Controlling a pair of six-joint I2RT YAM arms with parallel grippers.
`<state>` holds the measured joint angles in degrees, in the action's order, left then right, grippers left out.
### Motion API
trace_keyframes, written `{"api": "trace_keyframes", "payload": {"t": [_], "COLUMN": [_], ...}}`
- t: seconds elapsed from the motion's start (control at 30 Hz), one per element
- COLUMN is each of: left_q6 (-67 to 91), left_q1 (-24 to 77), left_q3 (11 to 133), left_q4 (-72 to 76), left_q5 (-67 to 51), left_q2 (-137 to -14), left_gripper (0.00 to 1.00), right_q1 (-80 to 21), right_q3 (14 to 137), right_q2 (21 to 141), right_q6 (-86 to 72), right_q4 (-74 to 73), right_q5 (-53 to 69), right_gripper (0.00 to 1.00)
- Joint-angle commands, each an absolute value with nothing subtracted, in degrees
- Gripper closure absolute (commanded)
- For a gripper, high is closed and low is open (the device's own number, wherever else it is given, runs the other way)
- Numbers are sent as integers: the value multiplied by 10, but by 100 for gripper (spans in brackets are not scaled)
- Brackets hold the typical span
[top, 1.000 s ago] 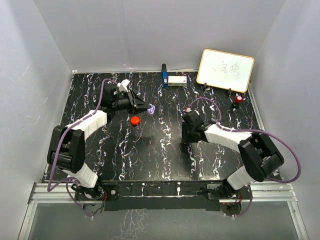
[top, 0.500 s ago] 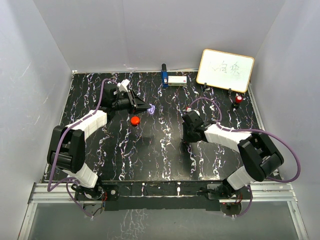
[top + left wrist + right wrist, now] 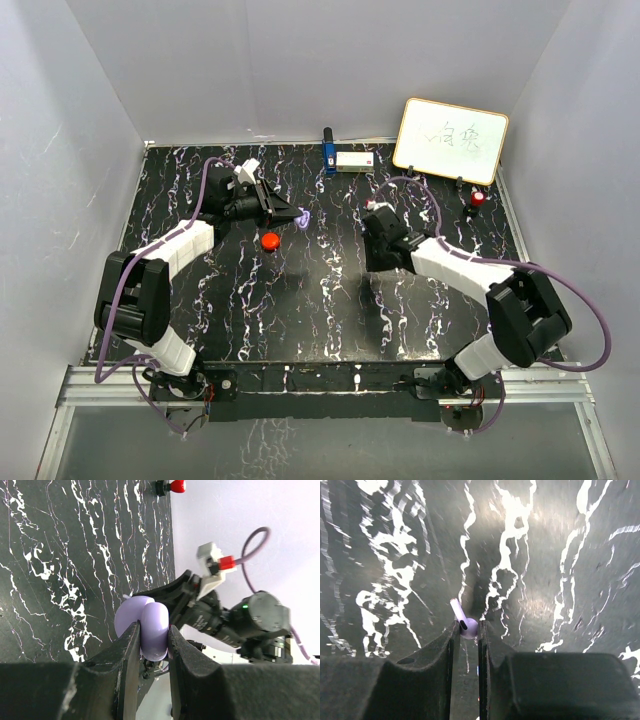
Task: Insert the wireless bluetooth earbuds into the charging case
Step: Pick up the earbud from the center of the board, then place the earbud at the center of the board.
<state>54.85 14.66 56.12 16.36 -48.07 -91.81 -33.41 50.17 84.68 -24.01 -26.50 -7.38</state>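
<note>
- Lilac plastic is what catches my eye first. The lilac charging case point(image 3: 150, 625) is clamped between the fingers of the left gripper point(image 3: 152, 640), held at the left-centre of the black marbled table point(image 3: 300, 310). It shows as two rounded lobes, so I take the lid to be swung open.
- Over on the right, the right gripper point(image 3: 466, 630) is pinched tight on a single earbud point(image 3: 468, 627). Its pale purple head sits between the pads, and its white stem pokes up and to the left past the fingertips, low over the table.
- Seen from above, the two grippers are fairly close together, with a short stretch of bare table between them.
- A red puck point(image 3: 270, 240) lies on the table just beside the left gripper. A whiteboard point(image 3: 450, 140) leans at the back right. Neither is being touched.
- As I judge it, both pick-ups are done: the case is in one gripper and an earbud in the other.
- What remains is to carry the earbud across, line its stem up with a socket and seat it.
- I cannot see inside the case, so I cannot tell whether another earbud is already in there, and I see no other earbud lying about.
</note>
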Motion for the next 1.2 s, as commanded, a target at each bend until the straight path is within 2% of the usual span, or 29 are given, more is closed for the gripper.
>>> {"api": "trace_keyframes", "payload": {"t": [0.0,0.3,0.6,1.17], "left_q6": [545,540,516,461], "left_q1": [147,148,157,205], "left_q3": [561,557,559,606], "left_q4": [161,150,124,48], "left_q5": [-501,-501,-498,-440], "left_q2": [-896,-892,-889,-930], "left_gripper": [100,100,100,100], "right_q1": [-335,-335,-336,-335], "right_q3": [606,815,951,1074], "right_q2": [829,932,994,1077], "right_q6": [-172,-92,-71,-34], "right_q4": [-295,-456,-550,-657], "right_q5": [-67,-28,-4,7], "right_gripper": [96,99,100,100]}}
